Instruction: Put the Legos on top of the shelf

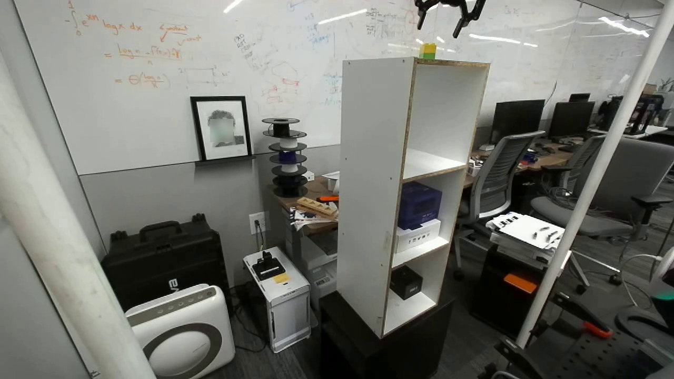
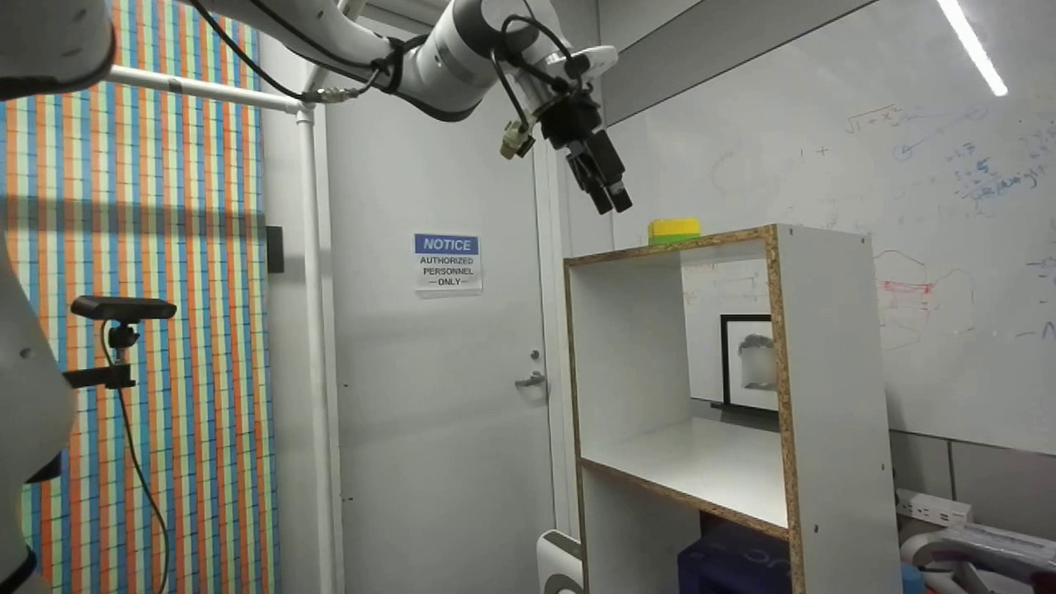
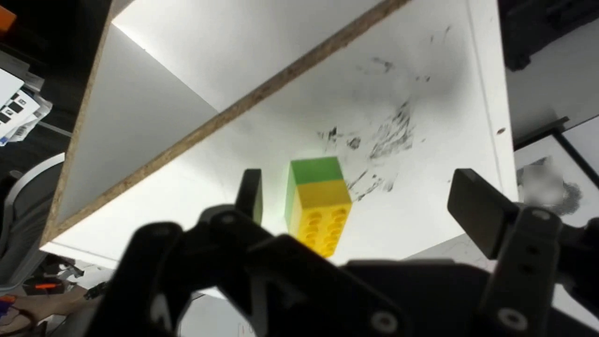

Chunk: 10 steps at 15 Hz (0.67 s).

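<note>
The Legos (image 1: 428, 51), a yellow block on a green one, sit on the top panel of the white shelf (image 1: 375, 184). The Legos (image 2: 674, 231) and the shelf (image 2: 833, 371) also show in an exterior view, with the Legos near the top's front edge. My gripper (image 1: 438, 30) is above the shelf top, apart from the Legos; it also shows in an exterior view (image 2: 615, 206). In the wrist view the gripper (image 3: 360, 196) has its fingers wide apart with nothing held. The Legos (image 3: 323, 196) appear between the fingers, nearer the left one, standing on the shelf top (image 3: 421, 140).
A dark blue-purple box (image 1: 419, 204) on a white box (image 1: 417, 236) fills the middle compartment. A small black box (image 1: 406, 282) sits in the bottom one. The shelf stands on a black base (image 1: 389, 358). A whiteboard (image 1: 295, 63) is behind it. A white pole (image 1: 595, 173) stands nearby.
</note>
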Each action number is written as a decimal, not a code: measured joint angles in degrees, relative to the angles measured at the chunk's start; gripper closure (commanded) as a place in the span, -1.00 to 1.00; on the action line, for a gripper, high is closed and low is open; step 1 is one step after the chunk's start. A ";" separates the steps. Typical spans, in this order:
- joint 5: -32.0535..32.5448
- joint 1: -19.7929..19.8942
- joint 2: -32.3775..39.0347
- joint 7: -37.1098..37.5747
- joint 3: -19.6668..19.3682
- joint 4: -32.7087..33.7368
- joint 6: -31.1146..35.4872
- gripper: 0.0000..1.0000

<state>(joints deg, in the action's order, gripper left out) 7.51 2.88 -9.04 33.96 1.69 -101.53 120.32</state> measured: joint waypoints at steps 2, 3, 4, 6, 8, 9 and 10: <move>-0.64 -1.23 -3.92 -1.51 0.63 -4.94 -0.49 -1.00; -1.45 -1.78 -6.09 -2.83 0.97 -7.62 -0.96 -1.00; -2.39 -2.36 -8.49 -4.53 1.28 -10.43 -1.60 -1.00; -3.50 -3.32 -13.63 -7.02 2.12 -15.95 -4.02 -1.00; -3.56 -3.66 -19.19 -8.09 3.20 -21.30 -7.63 -1.00; -3.56 -3.66 -21.92 -8.53 3.63 -23.65 -9.56 -1.00; -3.55 -3.66 -24.49 -8.90 3.83 -25.72 -11.72 -1.00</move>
